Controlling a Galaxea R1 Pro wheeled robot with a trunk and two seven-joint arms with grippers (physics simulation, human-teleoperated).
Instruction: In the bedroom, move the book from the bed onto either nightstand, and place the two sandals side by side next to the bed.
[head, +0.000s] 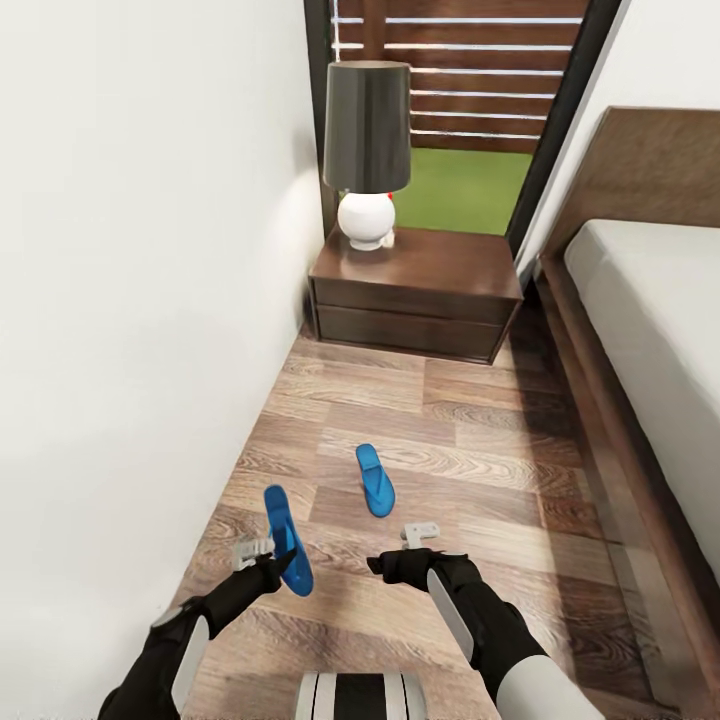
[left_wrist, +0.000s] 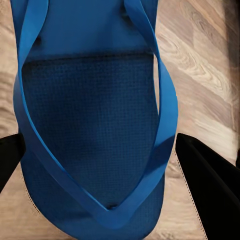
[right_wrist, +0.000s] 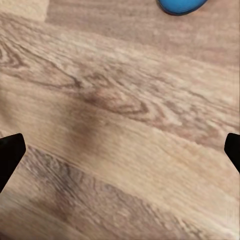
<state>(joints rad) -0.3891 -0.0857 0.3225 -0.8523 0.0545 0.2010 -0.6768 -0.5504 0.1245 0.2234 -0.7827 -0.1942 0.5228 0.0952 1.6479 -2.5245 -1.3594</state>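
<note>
wood floor (head: 480, 470): narrow strip between white wall (head: 130, 300) and bed (head: 640, 330), nightstand (head: 415, 292) with lamp (head: 366, 150) at its end.
near sandal (head: 288, 540): bright blue, held between jaws of left gripper (head: 262, 553); straps, textured sole in wrist view.
far sandal (head: 375, 480): just ahead of right gripper (head: 420, 540), jaws spread, apart.

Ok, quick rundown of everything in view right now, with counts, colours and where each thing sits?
sandals: 2, bright blue; one at the left gripper, the other on the floor, apart
nightstand: 1, dark brown, against the window
lamp: 1, dark shade, white base, on the nightstand
bed: 1, dark frame, pale mattress, right
floor: brown planks
left gripper: closed on the sandal
right gripper: open, over bare floor
</note>
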